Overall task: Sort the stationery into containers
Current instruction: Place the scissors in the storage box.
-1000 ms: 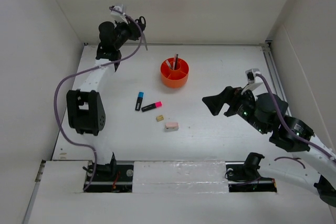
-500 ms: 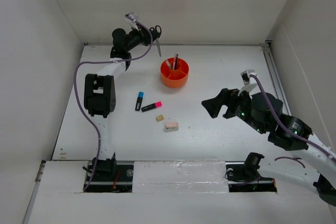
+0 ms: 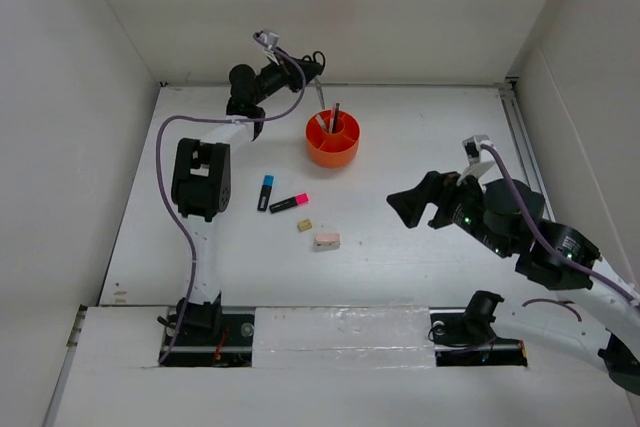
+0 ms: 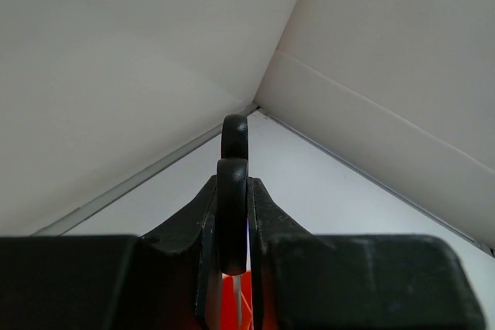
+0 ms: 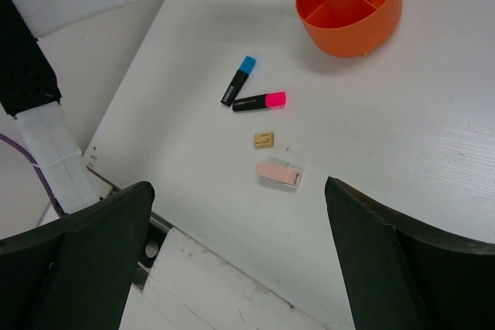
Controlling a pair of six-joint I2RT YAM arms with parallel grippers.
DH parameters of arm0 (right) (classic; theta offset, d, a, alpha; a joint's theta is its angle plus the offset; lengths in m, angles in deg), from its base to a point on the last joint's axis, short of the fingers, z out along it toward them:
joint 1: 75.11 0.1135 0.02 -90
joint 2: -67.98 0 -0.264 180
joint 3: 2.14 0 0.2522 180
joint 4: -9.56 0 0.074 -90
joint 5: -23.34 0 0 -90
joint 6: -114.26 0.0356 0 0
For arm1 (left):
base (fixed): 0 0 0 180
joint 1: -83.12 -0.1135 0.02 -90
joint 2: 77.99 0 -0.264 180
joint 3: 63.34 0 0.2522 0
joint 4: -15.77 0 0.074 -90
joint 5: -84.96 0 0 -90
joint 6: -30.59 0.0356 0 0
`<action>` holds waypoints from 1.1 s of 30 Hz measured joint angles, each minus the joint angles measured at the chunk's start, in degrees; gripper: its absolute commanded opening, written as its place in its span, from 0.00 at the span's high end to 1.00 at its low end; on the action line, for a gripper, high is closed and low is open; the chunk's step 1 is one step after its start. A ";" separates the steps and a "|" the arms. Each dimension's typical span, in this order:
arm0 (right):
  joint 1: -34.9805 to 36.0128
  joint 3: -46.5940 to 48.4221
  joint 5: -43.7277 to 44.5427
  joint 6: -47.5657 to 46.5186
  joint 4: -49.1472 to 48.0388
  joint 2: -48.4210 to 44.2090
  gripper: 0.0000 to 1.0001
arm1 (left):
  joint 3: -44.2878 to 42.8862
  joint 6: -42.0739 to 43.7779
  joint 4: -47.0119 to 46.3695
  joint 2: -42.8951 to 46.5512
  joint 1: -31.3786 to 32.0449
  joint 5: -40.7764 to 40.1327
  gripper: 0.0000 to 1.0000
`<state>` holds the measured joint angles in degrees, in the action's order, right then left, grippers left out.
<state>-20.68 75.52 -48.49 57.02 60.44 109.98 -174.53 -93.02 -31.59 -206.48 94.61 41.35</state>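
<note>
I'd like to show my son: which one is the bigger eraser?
In the overhead view, start at the round orange organiser and go down past the pink-capped highlighter. The bigger eraser lies lowest: pale pink and oblong, beside a smaller tan eraser.

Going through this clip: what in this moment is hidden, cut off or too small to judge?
1. Top view: the things standing in the organiser are too small to name; which compartment the scissors hang over cannot be told.
2. Left wrist view: the left gripper hides most of the scissor blades; only the handle loops and a strip of blade show.
3. Right wrist view: the top edge cuts off the organiser's contents.
</note>
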 measured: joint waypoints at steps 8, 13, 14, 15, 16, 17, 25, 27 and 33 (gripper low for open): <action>0.00 -0.52 -0.02 0.00 0.48 -2.05 0.02 | -0.02 -0.52 -0.48 -4.57 1.57 -0.33 1.00; 0.00 -1.14 -0.02 0.00 0.96 -2.54 0.03 | 0.00 0.13 -0.24 -4.79 2.32 -1.05 1.00; 0.00 -1.22 -0.02 0.00 1.01 -2.58 0.03 | 0.02 0.17 -0.39 -4.79 2.43 -1.20 1.00; 0.00 -1.36 -0.02 0.00 1.01 -2.67 0.03 | 0.33 0.26 -0.55 -4.79 2.47 -1.44 1.00; 0.00 -1.53 -0.04 0.00 1.05 -2.75 0.03 | 0.83 0.42 -1.14 -4.79 2.64 -1.55 1.00; 0.00 -1.75 -0.02 0.00 1.03 -2.93 0.03 | 1.42 0.50 -1.51 -4.79 2.69 -1.68 1.00; 0.00 -2.60 -0.04 0.00 1.33 -4.20 0.03 | 7.37 1.03 -2.93 -4.79 2.69 -1.84 1.00; 0.00 -2.60 -0.02 0.00 1.42 -4.20 0.03 | 8.02 1.18 -2.97 -4.79 2.64 -1.88 0.98; 0.00 -2.71 -0.02 0.00 1.51 -4.76 0.03 | 10.45 1.40 -4.55 -4.72 2.67 -1.84 0.82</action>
<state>-20.68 72.81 -48.51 57.02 61.95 105.21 -164.08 -91.62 -36.13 -211.20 97.27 39.52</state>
